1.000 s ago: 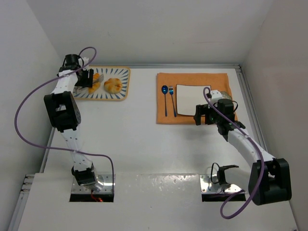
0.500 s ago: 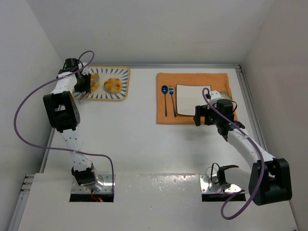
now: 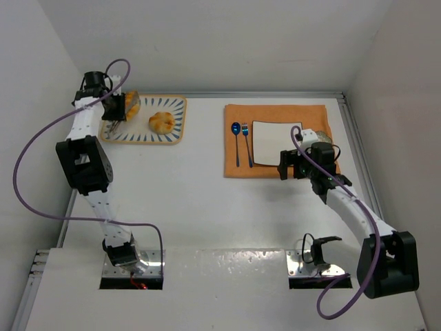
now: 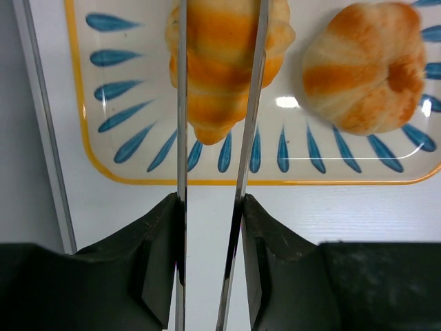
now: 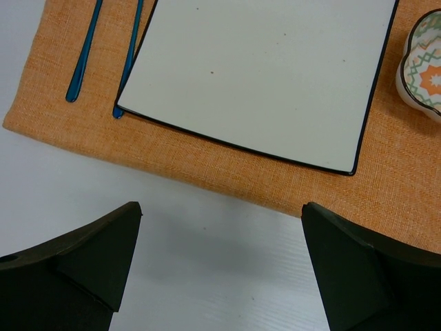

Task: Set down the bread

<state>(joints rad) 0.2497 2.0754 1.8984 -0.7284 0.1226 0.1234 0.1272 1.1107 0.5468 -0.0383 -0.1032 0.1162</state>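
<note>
Pinching croissant [image 4: 222,89] mid-body with tongs in left gripper [image 4: 219,27] clamped narrow; judged light, soft, crushable, needing gentle squeeze; with right gripper [image 5: 220,269] spread, empty.

A robot lab cell: bare white walls [image 3: 207,41] box in a tabletop [image 3: 200,207], left arm [image 3: 83,162] and right arm [image 3: 351,210] bolted at its near edge

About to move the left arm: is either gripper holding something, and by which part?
The left gripper holds metal tongs by their arms, and the tongs pinch the croissant; right gripper holds nothing.
</note>
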